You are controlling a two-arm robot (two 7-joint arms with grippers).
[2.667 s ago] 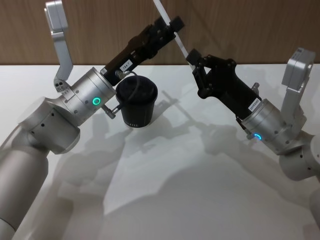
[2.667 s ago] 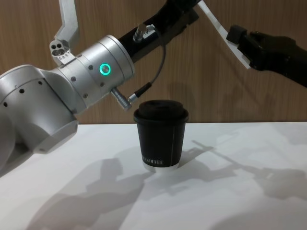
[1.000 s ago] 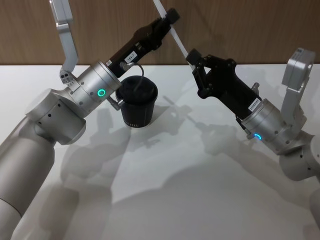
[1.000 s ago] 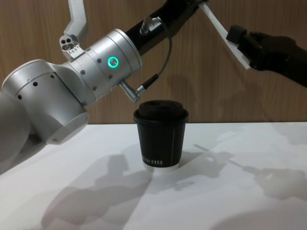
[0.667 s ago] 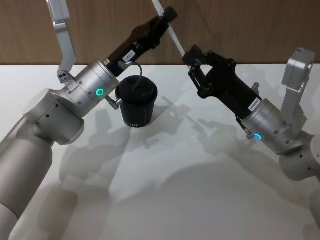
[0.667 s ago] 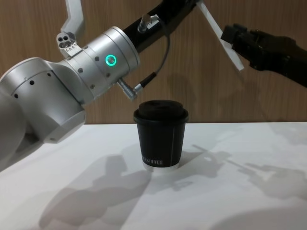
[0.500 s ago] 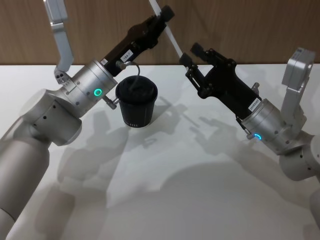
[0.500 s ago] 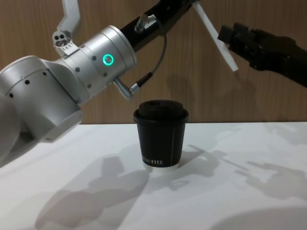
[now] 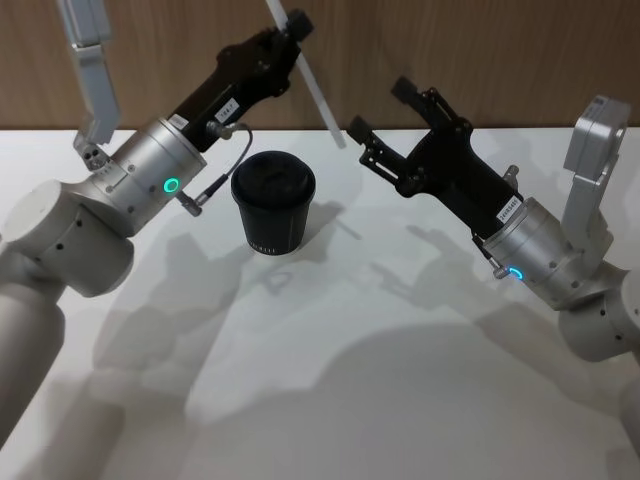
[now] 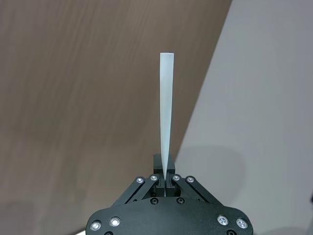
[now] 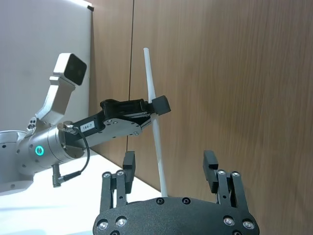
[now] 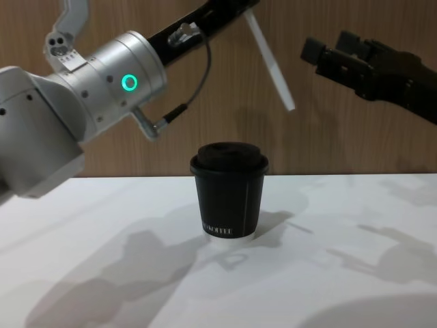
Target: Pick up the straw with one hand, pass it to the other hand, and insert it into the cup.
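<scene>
You have the straw [image 9: 312,85] pinched around its middle in the left gripper [image 9: 291,27], slanting in the air above and just right of the lidded cup [image 9: 273,201] on the bench [image 9: 400,400], while your right gripper [image 9: 380,110] hangs spread nearby, apart from it.

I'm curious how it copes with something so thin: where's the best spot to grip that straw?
Around the middle, pinched across its width, as the left hand does. The straw is long, thin and tilted, so this leaves its lower end free above the cup.
</scene>
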